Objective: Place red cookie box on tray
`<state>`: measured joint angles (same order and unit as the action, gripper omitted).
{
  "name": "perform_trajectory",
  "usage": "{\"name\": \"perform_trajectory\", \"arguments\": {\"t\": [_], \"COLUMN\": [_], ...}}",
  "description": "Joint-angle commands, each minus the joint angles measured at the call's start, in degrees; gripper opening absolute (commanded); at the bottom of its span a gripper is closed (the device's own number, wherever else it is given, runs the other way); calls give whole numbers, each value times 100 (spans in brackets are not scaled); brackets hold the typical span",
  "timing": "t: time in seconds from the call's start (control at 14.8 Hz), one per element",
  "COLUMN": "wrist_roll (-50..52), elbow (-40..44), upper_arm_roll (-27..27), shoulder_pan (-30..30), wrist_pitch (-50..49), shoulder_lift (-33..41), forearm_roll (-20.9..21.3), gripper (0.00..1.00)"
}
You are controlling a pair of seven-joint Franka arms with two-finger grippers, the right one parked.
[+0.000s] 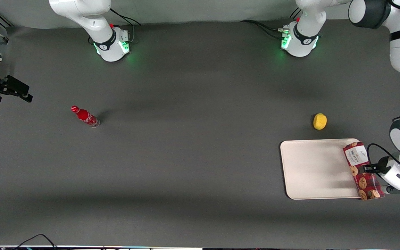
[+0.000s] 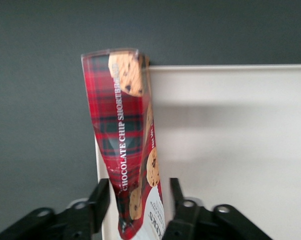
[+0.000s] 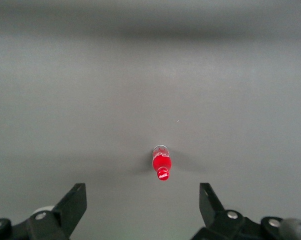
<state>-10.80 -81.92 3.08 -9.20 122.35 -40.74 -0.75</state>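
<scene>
The red cookie box [image 1: 364, 182] is a long dark-red tartan carton with cookie pictures and a white label. It lies along the edge of the cream-white tray [image 1: 311, 166] that is nearest the working arm's end of the table, rolled partly onto its side over the rim. My left gripper [image 1: 370, 169] is low at the box's middle. In the left wrist view the box [image 2: 123, 135] runs between the two black fingers [image 2: 101, 200], with a thin gap showing beside one finger. The gripper [image 2: 139, 182] is open around the box. The tray [image 2: 230, 150] fills the view beside the box.
A yellow lemon [image 1: 319, 121] lies on the grey mat just farther from the front camera than the tray. A small red bottle [image 1: 85, 117] lies toward the parked arm's end of the table and also shows in the right wrist view [image 3: 161, 164].
</scene>
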Motion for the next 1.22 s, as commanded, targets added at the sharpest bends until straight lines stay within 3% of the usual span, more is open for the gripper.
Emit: {"name": "perform_trajectory", "arguments": {"t": [0.0,0.2,0.75,0.95,1.15], "wrist_roll": [-150,-53,-10,-1,122], "elbow": [-157,-192,-570,-561,-588], "upper_arm_roll": [35,-333,-721,-975,-1117], "shoulder_pan": [155,181,190,172,155], "wrist_pitch": [-280,-833,-2485,-3022,-3594], "shoulder_lift": [654,1216,3070,3641,4187], "forearm_roll": [-83,22,31,373,348], "gripper": [100,100,100,100,100]}}
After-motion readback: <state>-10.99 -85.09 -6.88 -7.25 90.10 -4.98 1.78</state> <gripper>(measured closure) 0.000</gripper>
